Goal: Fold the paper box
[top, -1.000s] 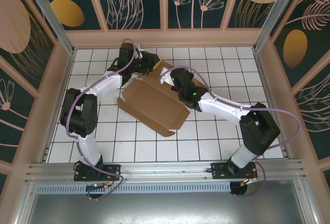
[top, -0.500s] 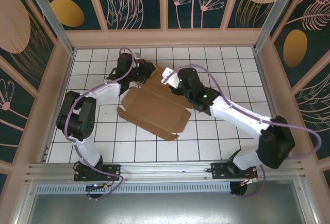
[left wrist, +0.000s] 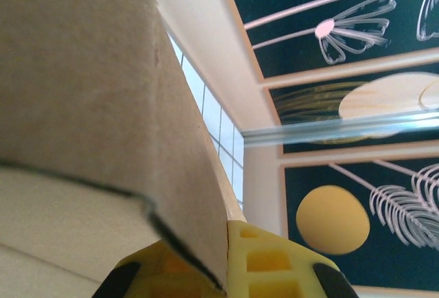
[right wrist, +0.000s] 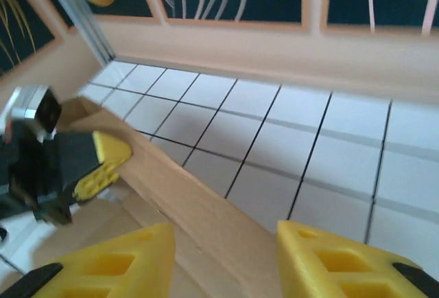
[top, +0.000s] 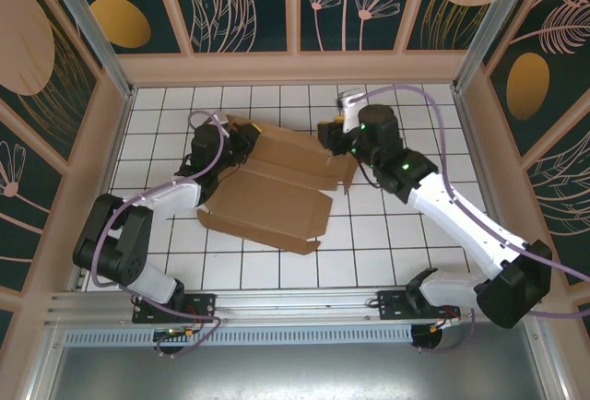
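Observation:
The paper box (top: 267,202) lies partly folded on the white tiles, a flat brown panel in front and a raised strip behind. My left gripper (top: 238,145) is at its rear left corner, shut on the cardboard wall. In the left wrist view that wall (left wrist: 89,85) runs down between the yellow fingers (left wrist: 274,264). My right gripper (top: 334,135) is at the box's rear right end. It stands open, and the raised cardboard strip (right wrist: 206,209) passes between its fingertips (right wrist: 343,264) untouched. The left gripper (right wrist: 82,164) shows at the strip's far end.
Wooden walls ring the tiled floor, the back wall (top: 295,70) just behind both grippers. A metal rail (top: 295,303) runs along the near edge by the arm bases. Bare tiles (top: 396,252) lie in front of and to the right of the box.
The right gripper has opened, let go of the box and risen. The left gripper has moved left and nearer, dragging the box's left end with it.

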Tool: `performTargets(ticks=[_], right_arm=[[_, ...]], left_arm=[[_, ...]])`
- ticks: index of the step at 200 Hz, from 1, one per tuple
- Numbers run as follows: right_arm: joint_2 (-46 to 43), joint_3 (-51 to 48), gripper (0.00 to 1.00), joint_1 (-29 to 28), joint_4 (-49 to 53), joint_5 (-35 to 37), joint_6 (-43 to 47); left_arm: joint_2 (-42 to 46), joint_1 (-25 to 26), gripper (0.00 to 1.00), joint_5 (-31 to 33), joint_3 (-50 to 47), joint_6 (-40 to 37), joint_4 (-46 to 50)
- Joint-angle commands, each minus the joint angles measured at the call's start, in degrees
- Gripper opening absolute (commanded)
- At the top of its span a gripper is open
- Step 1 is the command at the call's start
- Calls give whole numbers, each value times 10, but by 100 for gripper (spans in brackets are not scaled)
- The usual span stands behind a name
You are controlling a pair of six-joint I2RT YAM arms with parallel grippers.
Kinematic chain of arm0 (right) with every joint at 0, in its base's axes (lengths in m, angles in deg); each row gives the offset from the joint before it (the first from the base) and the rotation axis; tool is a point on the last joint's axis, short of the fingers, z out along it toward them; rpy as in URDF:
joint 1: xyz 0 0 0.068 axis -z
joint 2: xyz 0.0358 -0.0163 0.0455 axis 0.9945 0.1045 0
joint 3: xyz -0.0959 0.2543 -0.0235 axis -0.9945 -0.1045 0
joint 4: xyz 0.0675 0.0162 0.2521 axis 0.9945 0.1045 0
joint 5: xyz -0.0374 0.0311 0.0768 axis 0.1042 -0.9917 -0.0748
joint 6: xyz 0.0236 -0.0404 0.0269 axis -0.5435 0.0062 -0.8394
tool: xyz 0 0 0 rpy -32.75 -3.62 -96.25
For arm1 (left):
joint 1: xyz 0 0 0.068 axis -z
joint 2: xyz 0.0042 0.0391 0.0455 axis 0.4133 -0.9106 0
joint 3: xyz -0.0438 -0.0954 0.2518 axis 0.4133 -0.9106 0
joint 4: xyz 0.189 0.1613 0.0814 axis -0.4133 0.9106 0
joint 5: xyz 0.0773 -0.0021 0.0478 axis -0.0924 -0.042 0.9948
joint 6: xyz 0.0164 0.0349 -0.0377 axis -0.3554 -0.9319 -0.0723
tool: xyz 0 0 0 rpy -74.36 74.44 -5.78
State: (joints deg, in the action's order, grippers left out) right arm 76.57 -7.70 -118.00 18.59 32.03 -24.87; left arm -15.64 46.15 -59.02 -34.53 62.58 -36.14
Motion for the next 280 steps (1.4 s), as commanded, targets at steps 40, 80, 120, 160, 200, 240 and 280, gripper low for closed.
performTargets(ticks=[40, 80, 120, 160, 200, 240, 280], right_arm=[[86, 53, 52, 43, 100, -109, -203], [128, 55, 59, 45, 132, -98, -262], [139, 31, 60, 46, 123, -87, -283], [151, 26, 63, 46, 113, -98, -283], [192, 34, 64, 45, 62, -166, -297], [205, 28, 51, 35, 1, -221, -330], [194, 9, 32, 44, -22, -207, -337]], left_arm=[[76, 44, 0, 155, -96, 33, -84], [96, 62, 0, 177, -130, 25, -95], [104, 62, 0, 189, -149, 30, -90], [111, 62, 0, 186, -152, 31, -87], [111, 62, 0, 176, -158, 37, -94], [123, 62, 0, 181, -162, 35, -87], [132, 62, 0, 185, -167, 32, -81]])
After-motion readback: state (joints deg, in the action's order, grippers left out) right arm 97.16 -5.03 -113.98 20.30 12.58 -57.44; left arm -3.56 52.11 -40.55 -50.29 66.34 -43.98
